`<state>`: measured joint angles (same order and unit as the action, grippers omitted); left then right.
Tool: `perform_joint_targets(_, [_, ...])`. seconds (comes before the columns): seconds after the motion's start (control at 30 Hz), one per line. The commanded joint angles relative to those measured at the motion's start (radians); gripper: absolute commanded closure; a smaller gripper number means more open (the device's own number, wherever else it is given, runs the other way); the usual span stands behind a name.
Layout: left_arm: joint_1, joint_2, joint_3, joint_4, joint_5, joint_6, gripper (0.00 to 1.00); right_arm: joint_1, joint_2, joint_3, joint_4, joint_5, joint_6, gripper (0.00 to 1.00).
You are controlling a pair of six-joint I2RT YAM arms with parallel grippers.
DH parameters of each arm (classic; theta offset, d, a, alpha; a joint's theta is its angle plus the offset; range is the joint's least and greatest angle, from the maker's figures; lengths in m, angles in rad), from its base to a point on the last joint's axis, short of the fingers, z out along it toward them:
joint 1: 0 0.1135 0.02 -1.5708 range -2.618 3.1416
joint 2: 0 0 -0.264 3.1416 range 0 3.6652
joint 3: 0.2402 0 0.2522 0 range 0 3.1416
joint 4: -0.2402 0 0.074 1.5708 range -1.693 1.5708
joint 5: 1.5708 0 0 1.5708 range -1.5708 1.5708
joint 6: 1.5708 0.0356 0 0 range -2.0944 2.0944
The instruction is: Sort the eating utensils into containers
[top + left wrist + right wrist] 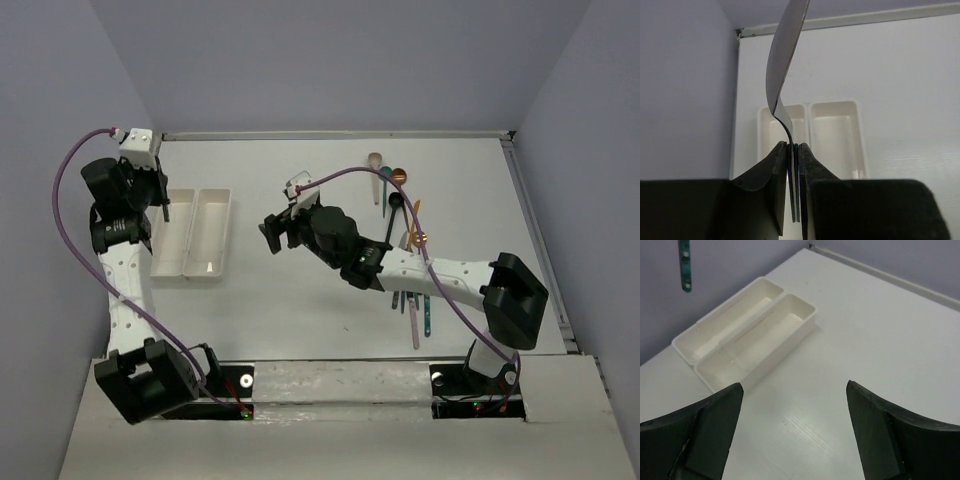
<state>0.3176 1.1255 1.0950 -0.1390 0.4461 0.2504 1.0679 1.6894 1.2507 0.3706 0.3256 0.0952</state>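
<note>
Loose utensils (412, 290): bunched on the bench (300, 330) at three o'clock, handles running near to far, spoons (376, 161) at the far end.
Right pincer (795, 388): over mid-bench, fingers spread wide with nothing between them, facing nine o'clock.
Trays (195, 235): joined white pair at nine o'clock, lying lengthwise near to far.
Left pincer (794, 148): above the pair's far left corner, clamped tight on a utensil.
Held utensil (782, 60): teal, shaft pinched, broad end curving up, away from the trays; spoon or knife, cannot tell.
</note>
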Motion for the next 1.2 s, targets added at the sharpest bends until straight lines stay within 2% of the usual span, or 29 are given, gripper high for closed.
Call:
perform_joint_targets(0.0, [0.06,0.092,0.104,-0.129,-0.099,0.228,1.0,-0.029,-0.114,-0.091,-0.077,0.073,0.041,0.1])
perform_joint_targets(0.27, [0.051,0.29,0.152,-0.203,-0.214,0.297,1.0,-0.089,-0.169,-0.188,-0.143,0.076,0.086,0.1])
perform_joint_targets(0.4, [0.003,0.345,0.137,-0.215,-0.26,0.319,1.0,-0.114,-0.197,-0.237,-0.153,0.07,0.11,0.1])
perform_joint_targets(0.57, [-0.038,0.375,0.135,-0.218,-0.319,0.329,1.0,-0.158,-0.235,-0.303,-0.154,0.066,0.123,0.1])
perform_joint_targets(0.87, [-0.038,0.468,0.092,-0.191,-0.382,0.294,1.0,-0.189,-0.273,-0.362,-0.153,0.066,0.112,0.09])
perform_joint_targets(1.03, [-0.038,0.488,0.045,-0.166,-0.357,0.291,1.0,-0.198,-0.28,-0.378,-0.153,0.072,0.106,0.09])
perform_joint_targets(1.07, [-0.038,0.491,0.045,-0.165,-0.353,0.288,0.99,-0.198,-0.28,-0.376,-0.153,0.07,0.107,0.09])
perform_joint_targets(1.13, [-0.038,0.505,0.045,-0.157,-0.351,0.28,0.88,-0.198,-0.278,-0.376,-0.154,0.064,0.112,0.09])
perform_joint_targets(1.17, [-0.038,0.508,0.045,-0.154,-0.351,0.28,0.86,-0.198,-0.28,-0.376,-0.154,0.063,0.112,0.09])
